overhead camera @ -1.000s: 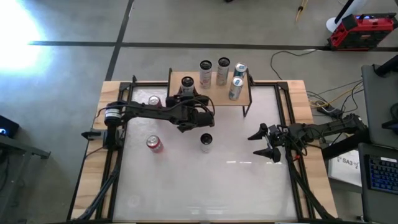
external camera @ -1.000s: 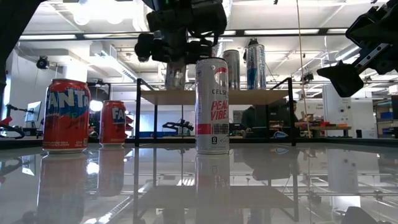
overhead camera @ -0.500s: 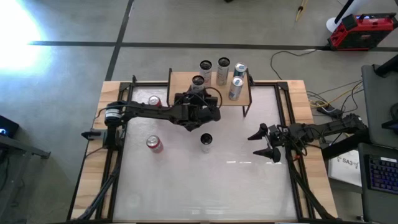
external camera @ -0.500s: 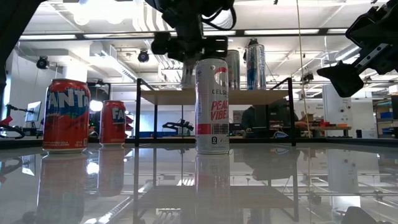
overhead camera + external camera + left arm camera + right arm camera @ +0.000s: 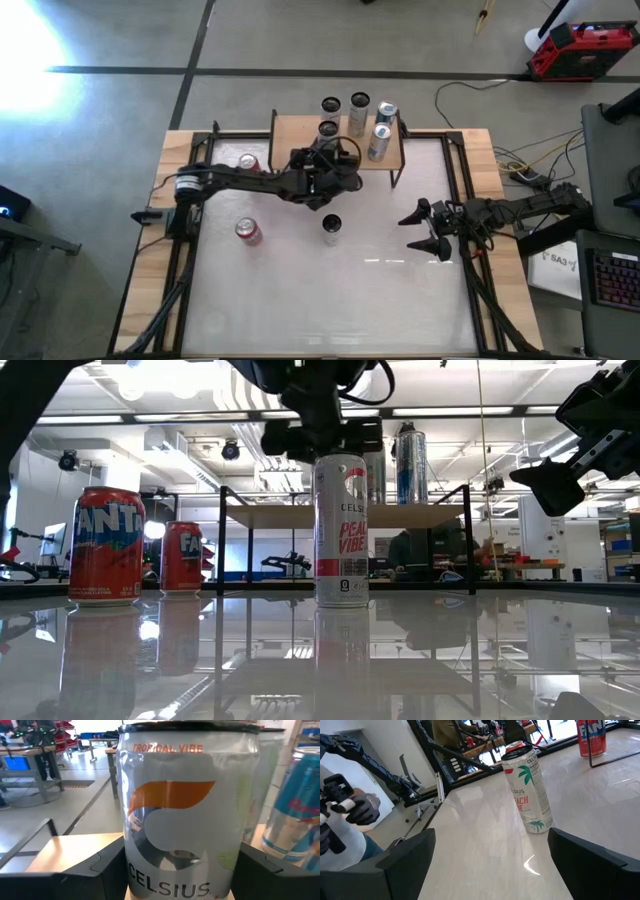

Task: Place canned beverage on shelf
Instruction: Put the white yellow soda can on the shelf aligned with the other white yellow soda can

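The left end effector [image 5: 328, 172] is over the front edge of the shelf [image 5: 290, 135], its fingers [image 5: 65, 877] pressed to either side of a silver Celsius can [image 5: 189, 810] that stands upright between them. From its wrist view the can fills the gap completely, a finger flush against each flank, so I'd call that a firm clamp. From above, the can's dark top [image 5: 327, 129] shows at the tan board's middle, just in front of the other cans at the back. I can't tell whether its base is already touching the wood; that, I think, is what the next move hangs on. The can's long axis is vertical, so a straight lowering and release should leave it standing, if the blue can [image 5: 295, 815] close on one side isn't nudged.

The left arm is clearly the nearer one to the shelf. The right end effector [image 5: 428, 228] waits well off toward the table's right edge [image 5: 483, 175], fingers spread and empty. Another tall Celsius can [image 5: 332, 228] stands on the table between the two arms, with two red Fanta cans [image 5: 105, 545] farther left, none of them on the shelf yet.
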### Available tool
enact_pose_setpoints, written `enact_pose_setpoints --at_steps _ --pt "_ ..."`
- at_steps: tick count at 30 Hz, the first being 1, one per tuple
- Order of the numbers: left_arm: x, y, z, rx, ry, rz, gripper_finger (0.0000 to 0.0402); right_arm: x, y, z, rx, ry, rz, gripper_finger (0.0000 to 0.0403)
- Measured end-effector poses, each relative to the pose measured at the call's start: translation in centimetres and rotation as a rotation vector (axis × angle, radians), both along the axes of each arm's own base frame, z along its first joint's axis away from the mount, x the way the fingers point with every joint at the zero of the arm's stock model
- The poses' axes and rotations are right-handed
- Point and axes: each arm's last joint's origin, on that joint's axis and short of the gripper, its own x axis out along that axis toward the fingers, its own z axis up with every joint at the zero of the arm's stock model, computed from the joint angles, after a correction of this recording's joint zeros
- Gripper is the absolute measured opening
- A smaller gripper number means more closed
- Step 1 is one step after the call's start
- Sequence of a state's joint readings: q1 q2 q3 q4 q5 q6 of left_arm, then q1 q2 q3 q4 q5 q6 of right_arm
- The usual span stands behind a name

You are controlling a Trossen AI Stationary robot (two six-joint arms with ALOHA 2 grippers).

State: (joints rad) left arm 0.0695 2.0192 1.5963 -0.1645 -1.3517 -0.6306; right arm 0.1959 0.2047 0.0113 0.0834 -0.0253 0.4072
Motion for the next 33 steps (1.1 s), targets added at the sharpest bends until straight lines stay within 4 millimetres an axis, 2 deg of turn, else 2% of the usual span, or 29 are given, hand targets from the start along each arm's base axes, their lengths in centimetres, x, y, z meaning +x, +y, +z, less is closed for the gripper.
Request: enact_pose_setpoints --at_steps 16,33 --pt "2.3 0.4 0.3 0.006 -0.017 -0.125 0.0247 0.0 0.0 0.0 0.000 0.000 0.000 0.0370" --pt "6.2 1.6 0.8 0.013 0.011 -0.162 0.0248 0.0 0.0 0.0 -0.001 0.003 0.000 0.0370"
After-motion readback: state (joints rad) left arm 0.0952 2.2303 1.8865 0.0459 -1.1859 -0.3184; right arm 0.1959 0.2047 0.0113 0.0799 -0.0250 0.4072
